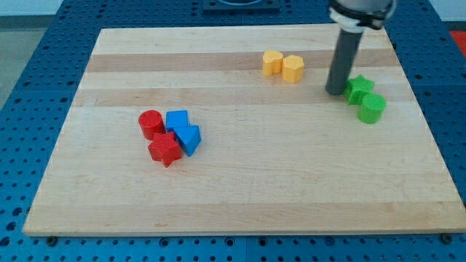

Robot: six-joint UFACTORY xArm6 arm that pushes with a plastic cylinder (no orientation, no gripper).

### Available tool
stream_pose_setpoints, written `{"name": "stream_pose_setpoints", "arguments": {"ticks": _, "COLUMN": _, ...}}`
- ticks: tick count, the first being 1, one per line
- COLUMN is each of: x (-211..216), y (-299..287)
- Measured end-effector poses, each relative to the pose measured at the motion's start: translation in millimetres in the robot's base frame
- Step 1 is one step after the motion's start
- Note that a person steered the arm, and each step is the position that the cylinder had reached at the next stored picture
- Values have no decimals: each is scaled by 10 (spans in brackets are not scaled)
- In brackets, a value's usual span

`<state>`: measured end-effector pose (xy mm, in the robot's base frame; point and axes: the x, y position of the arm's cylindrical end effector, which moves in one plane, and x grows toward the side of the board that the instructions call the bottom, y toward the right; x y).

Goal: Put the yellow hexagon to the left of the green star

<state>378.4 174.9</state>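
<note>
1. Yellow hexagon (293,69) sits near the view's top of the wooden board (218,189), right of centre, touching a second yellow block (272,63) on its left whose shape I cannot make out for certain.

2. Green star (358,89) lies to the view's right of the hexagon and a little lower, with a green cylinder (372,108) touching it on its lower right.

3. My tip (336,92) rests on the board between the two task blocks, just beside the star's left edge and apart from the hexagon. I cannot tell whether it actually touches the star. There is nothing to spread or pinch: the tool is a plain dark rod, upright, holding nothing.

4. The relation that matters: the hexagon lies up and to the view's left of my tip, so the tip is on the wrong side for pushing it toward the star. It is also standing in the very spot the hexagon is meant to take.

5. My judgement is that the tip must circle round to the hexagon's left side and push rightward and slightly down; the neighbouring yellow block may get in the way of that.

6. Well apart, at the view's left, a red cylinder (151,124), red star (164,149) and two blue blocks (182,129) are clustered and play no part.
</note>
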Motion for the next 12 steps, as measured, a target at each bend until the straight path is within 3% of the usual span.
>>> {"name": "stream_pose_setpoints", "arguments": {"ticks": 1, "x": -10, "y": 99}}
{"name": "stream_pose_setpoints", "arguments": {"ticks": 4, "x": -997, "y": -343}}
{"name": "stream_pose_setpoints", "arguments": {"ticks": 5, "x": -880, "y": -752}}
{"name": "stream_pose_setpoints", "arguments": {"ticks": 6, "x": -392, "y": -980}}
{"name": "stream_pose_setpoints", "arguments": {"ticks": 7, "x": -197, "y": -934}}
{"name": "stream_pose_setpoints", "arguments": {"ticks": 9, "x": -179, "y": -1471}}
{"name": "stream_pose_setpoints", "arguments": {"ticks": 10, "x": 1, "y": -1501}}
{"name": "stream_pose_setpoints", "arguments": {"ticks": 12, "x": 126, "y": -972}}
